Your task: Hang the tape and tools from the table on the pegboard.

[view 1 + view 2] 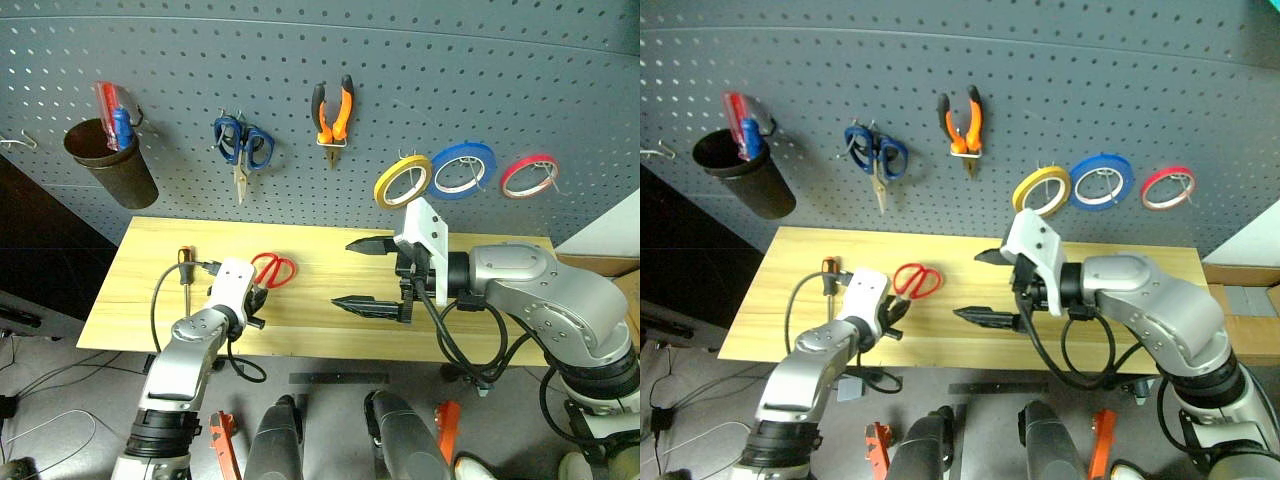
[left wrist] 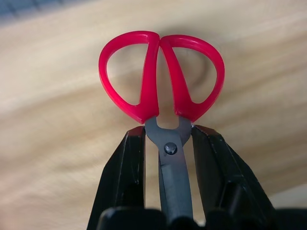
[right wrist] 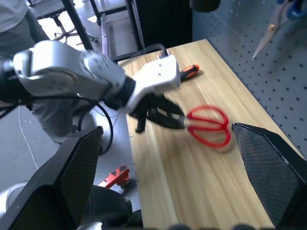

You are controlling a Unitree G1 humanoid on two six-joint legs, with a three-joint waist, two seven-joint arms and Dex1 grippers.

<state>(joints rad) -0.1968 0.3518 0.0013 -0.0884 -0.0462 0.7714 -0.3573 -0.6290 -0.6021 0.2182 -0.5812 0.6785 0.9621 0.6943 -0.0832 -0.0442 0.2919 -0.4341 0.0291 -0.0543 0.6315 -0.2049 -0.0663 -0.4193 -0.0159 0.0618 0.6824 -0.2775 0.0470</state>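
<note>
Scissors (image 2: 161, 79), the red-handled pair, are the step in hand: the left gripper (image 1: 258, 290) has its jaws clenched on the blades just below the pivot, so the 2 red loops stick out past the fingertips, low over the bench (image 1: 470, 260) near its left end. The pliers (image 1: 334, 112) and yellow tape (image 1: 402, 181) already hang on the pegboard (image 1: 500, 70); the screwdriver (image 1: 184, 266) lies near the bench's left edge. The right gripper (image 1: 372, 274) hovers over the bench's middle, jaws released wide and holding nothing. Next, I judge, the scissors must rise to a free hook, one loop slipped over it.
</note>
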